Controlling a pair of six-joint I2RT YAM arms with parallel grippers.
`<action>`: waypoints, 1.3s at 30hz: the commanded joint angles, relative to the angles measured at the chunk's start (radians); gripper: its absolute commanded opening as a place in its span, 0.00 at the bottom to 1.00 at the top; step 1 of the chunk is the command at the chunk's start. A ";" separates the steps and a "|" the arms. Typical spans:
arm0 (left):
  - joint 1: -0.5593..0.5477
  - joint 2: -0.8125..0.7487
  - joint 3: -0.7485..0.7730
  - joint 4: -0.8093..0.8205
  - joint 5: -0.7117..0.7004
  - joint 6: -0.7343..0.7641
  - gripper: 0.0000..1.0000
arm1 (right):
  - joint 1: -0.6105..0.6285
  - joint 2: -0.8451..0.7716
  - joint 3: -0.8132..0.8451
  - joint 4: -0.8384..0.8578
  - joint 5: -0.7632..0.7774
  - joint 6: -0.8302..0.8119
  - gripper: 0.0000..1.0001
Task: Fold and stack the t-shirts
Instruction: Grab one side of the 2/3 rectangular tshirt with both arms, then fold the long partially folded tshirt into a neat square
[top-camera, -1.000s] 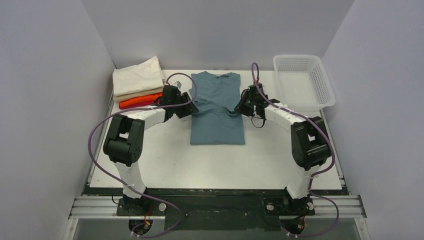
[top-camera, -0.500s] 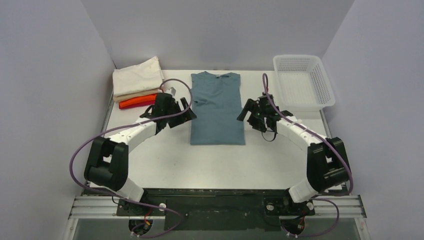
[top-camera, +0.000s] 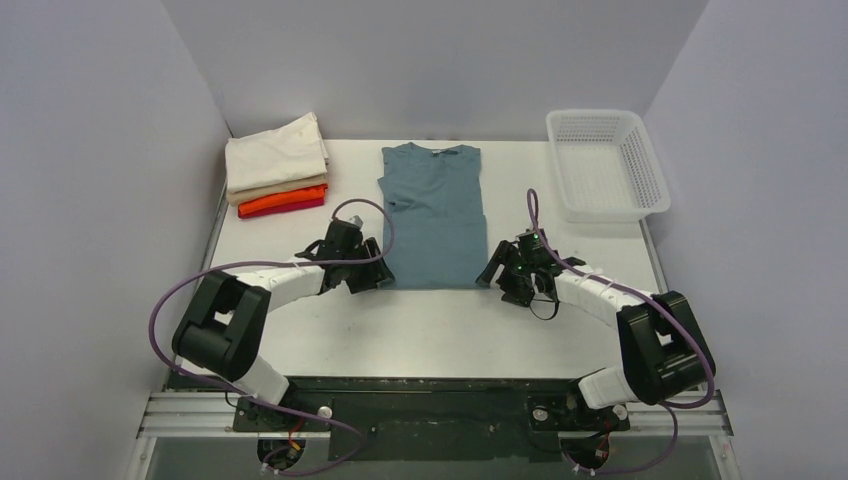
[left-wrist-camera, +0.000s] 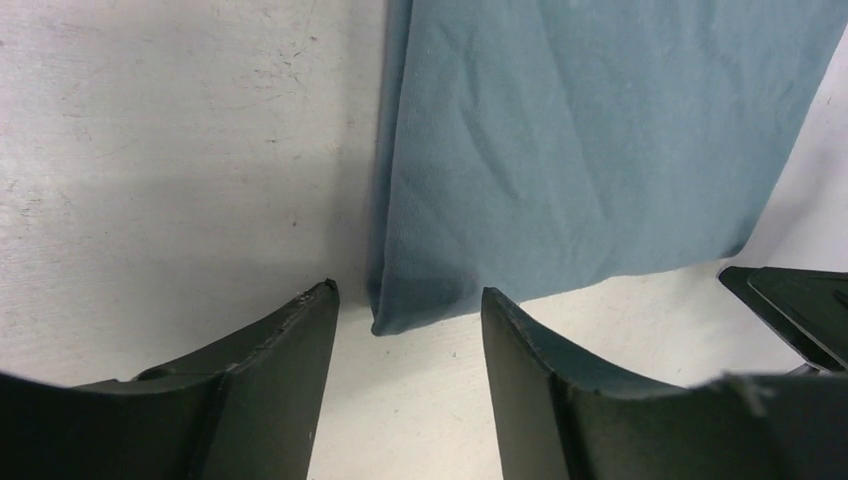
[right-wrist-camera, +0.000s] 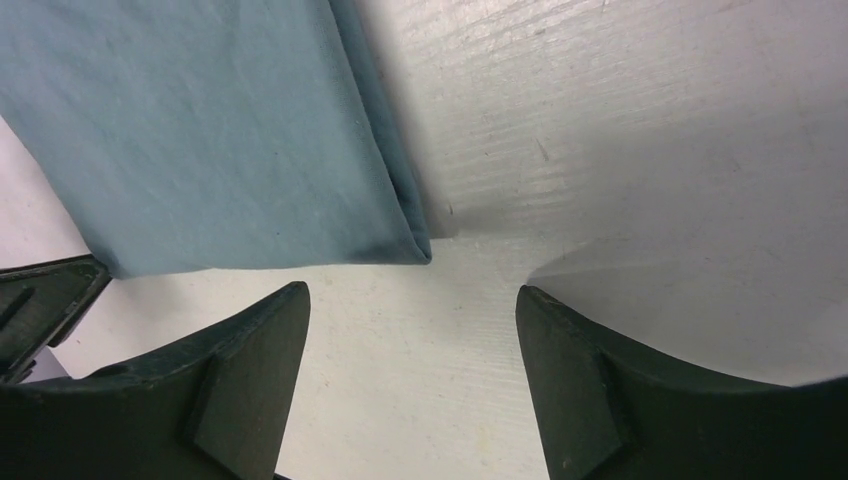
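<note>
The white tabletop (top-camera: 420, 330) carries everything. On it, from the centre out toward 12 o'clock, lies the teal-blue t-shirt (top-camera: 435, 215), flat, its sides folded in so that it forms a long rectangle, with the collar at the far end and the hem nearest the arms. The white mesh basket (top-camera: 596, 115) stands at 2 o'clock, well apart from the shirt. At 10 o'clock sits the stack of folded t-shirts (top-camera: 277, 152): cream on top, then tan (top-camera: 285, 187), orange (top-camera: 280, 200) and red (top-camera: 290, 210) at the bottom.

The left tool (top-camera: 372, 272) is low over the tabletop at the shirt's 7 o'clock corner. Seen from the left wrist, this tool (left-wrist-camera: 408, 300) stands open, with the corner of the shirt (left-wrist-camera: 580, 150) just between its fingertips and nothing gripped. The right tool (top-camera: 497, 275) is at the shirt's 5 o'clock corner. In the right wrist view it (right-wrist-camera: 412, 300) is open wide and empty, and the shirt (right-wrist-camera: 200, 130) corner lies just beyond the gap.
</note>
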 joint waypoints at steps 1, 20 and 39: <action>-0.007 0.015 -0.041 0.034 -0.003 -0.013 0.60 | 0.008 -0.011 -0.020 0.037 -0.003 0.037 0.69; -0.010 0.094 -0.064 0.113 -0.013 -0.019 0.00 | 0.026 0.104 -0.034 0.107 0.063 0.067 0.30; -0.188 -0.737 -0.221 -0.353 -0.207 -0.090 0.00 | 0.202 -0.393 -0.031 -0.444 -0.070 -0.093 0.00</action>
